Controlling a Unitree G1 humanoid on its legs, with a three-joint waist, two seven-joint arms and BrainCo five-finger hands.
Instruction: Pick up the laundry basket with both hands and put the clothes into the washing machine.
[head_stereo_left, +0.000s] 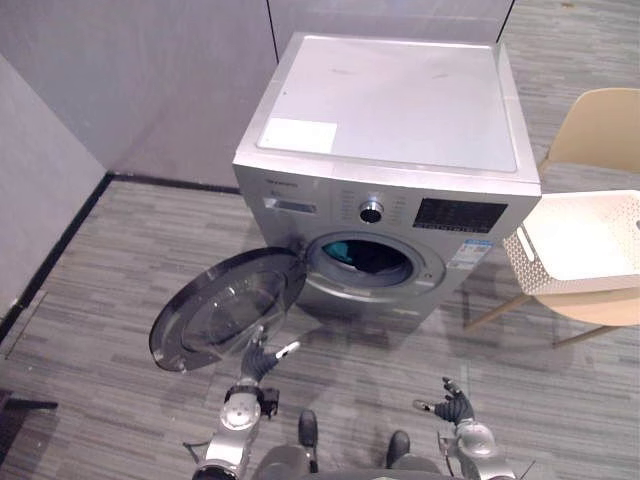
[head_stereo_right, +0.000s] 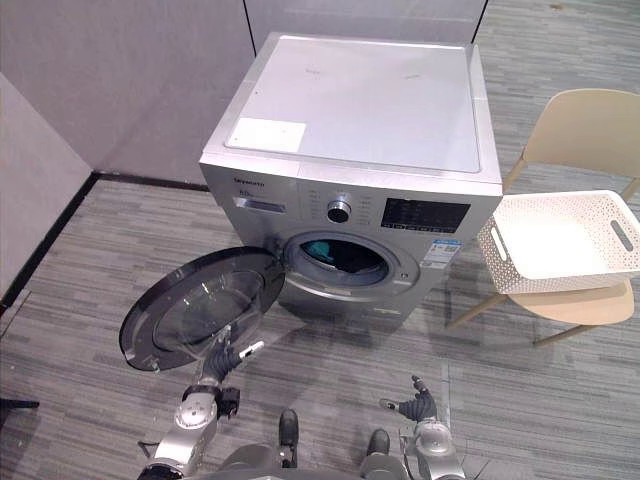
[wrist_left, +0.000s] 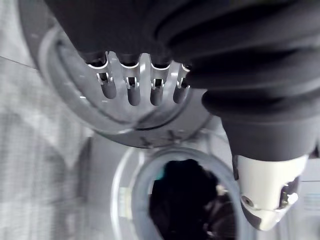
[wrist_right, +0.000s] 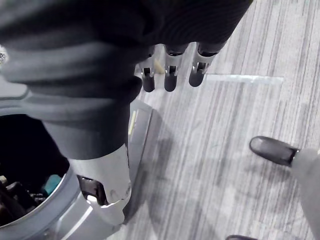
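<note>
Both hands are hanging open, holding nothing.
The left hand (head_stereo_left: 260, 362) is pointing forward on a raised forearm, its fingers (wrist_left: 134, 92) lying straight in a row; the right hand (head_stereo_left: 453, 406) is hovering lower, its fingers (wrist_right: 170, 76) relaxed, thumb apart.

You can read only "Skyworth" here: other print on the washer (head_stereo_left: 390, 110), its panel (head_stereo_left: 455, 213) and top sticker (head_stereo_left: 298, 134) is too small.

There is one washing machine (head_stereo_left: 390, 110) with one round door (head_stereo_left: 225, 310). One white laundry basket (head_stereo_left: 540, 270) and one beige chair (head_stereo_left: 600, 125) are visible. One heap of clothes (head_stereo_left: 365, 257) lies in the drum; its pieces cannot be counted. Two hands appear: the left hand (head_stereo_left: 262, 360) and the right hand (head_stereo_left: 455, 405).
</note>
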